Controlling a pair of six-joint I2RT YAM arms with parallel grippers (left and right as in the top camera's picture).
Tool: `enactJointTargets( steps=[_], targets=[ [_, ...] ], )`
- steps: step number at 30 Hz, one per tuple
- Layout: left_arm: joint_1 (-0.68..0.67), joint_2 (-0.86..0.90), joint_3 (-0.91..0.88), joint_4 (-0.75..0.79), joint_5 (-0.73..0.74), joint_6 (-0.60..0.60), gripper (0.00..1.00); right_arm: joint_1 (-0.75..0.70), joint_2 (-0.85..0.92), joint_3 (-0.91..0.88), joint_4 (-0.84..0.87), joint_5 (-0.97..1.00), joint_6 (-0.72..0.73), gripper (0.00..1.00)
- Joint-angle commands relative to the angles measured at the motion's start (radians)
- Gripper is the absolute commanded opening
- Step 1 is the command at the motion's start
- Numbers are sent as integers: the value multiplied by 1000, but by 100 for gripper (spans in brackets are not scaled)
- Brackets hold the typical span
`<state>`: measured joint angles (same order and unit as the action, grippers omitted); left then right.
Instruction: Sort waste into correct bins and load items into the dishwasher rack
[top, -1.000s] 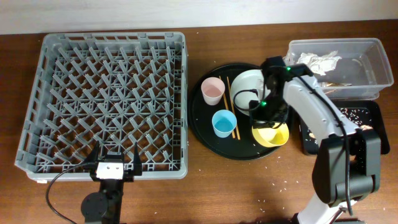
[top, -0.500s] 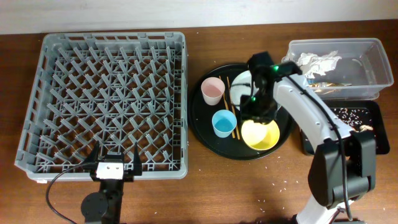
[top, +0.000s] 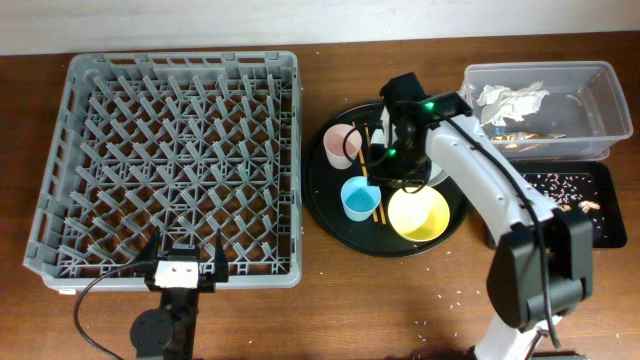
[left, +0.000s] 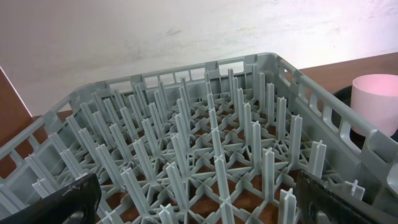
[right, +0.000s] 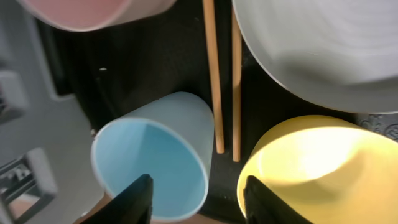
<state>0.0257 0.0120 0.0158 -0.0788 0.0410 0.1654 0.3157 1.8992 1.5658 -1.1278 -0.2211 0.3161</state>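
Moved: the right gripper (top: 388, 168) has swung left across the large round black tray (top: 335, 222), from over the yellow bowl (top: 418, 215) to above the thin wooden chopsticks (right: 212, 74).
Bowl shift: a second ago the yellow bowl sat out at the round tray's right edge, under the arm; it now lies further in and uncovered, at the tray's front right.
Right fingers: half open and gripping nothing. In the wrist view, one stands over the small light-blue cup (right: 152, 162) and the other over the bowl's rim.
Left fingers: the left gripper (top: 185, 255) is spread apart and empty, at the near edge of the large square grey plastic dishwasher rack (top: 170, 160).
Plate: the pale grey-white round plate (right: 323, 50) is on the round tray just beside the chopsticks, and the arm now hides most of it from overhead.
Cups: the small pink cup (top: 341, 146) stands upright at the tray's back left, with the light-blue cup in front of it.
Napkins: the crumpled white paper napkins (top: 508, 97) are in the clear plastic rectangular tub (top: 612, 110).
Scraps: the rice-like crumbs (top: 560, 183) are scattered in the shallow black rectangular tray (top: 605, 225), just in front of the tub.
Unchanged: the left arm, rack, cups and both bins lie as before.
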Motion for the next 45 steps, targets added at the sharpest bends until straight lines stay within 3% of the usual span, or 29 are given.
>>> enactJointTargets(
  steps=[1, 4, 7, 9, 10, 15, 21, 25, 29, 33, 38, 42, 45],
  targets=[
    [5, -6, -7, 0, -3, 16, 100, 5, 48, -12, 4, 32, 7, 42],
    [5, -6, -7, 0, -3, 16, 100, 5, 73, -13, 5, 38, 7, 29],
    [5, -6, -7, 0, -4, 16, 100, 6, 97, -18, 10, 38, 14, 25],
    [5, -6, -7, 0, -5, 16, 100, 6, 99, -18, 13, 38, 14, 16],
    [5, -6, -7, 0, -3, 16, 100, 6, 99, -18, 18, 38, 14, 5],
    [5, -6, 39, 48, -3, -74, 100, 2, 85, -2, -5, -12, 14, 4],
    [5, 76, 256, -66, -3, -117, 100, -43, -80, 73, -93, -34, -25, 4],
    [5, 282, 444, -182, 0, -163, 100, -117, -218, 97, -107, -46, -28, 4],
    [5, 611, 695, -307, 36, -171, 100, -195, -304, 97, -105, -100, -32, 4],
    [5, 911, 916, -410, 241, -173, 100, -251, -316, 97, -89, -187, -58, 4],
    [5, 1198, 999, -401, 829, -176, 100, -258, -314, 97, -72, -248, -74, 4],
    [1, 1363, 999, -334, 1167, -313, 100, -257, -313, 97, -68, -277, -77, 4],
    [1, 1458, 999, -330, 1251, -559, 100, -257, -306, 95, -48, -312, -77, 4]
  ],
)
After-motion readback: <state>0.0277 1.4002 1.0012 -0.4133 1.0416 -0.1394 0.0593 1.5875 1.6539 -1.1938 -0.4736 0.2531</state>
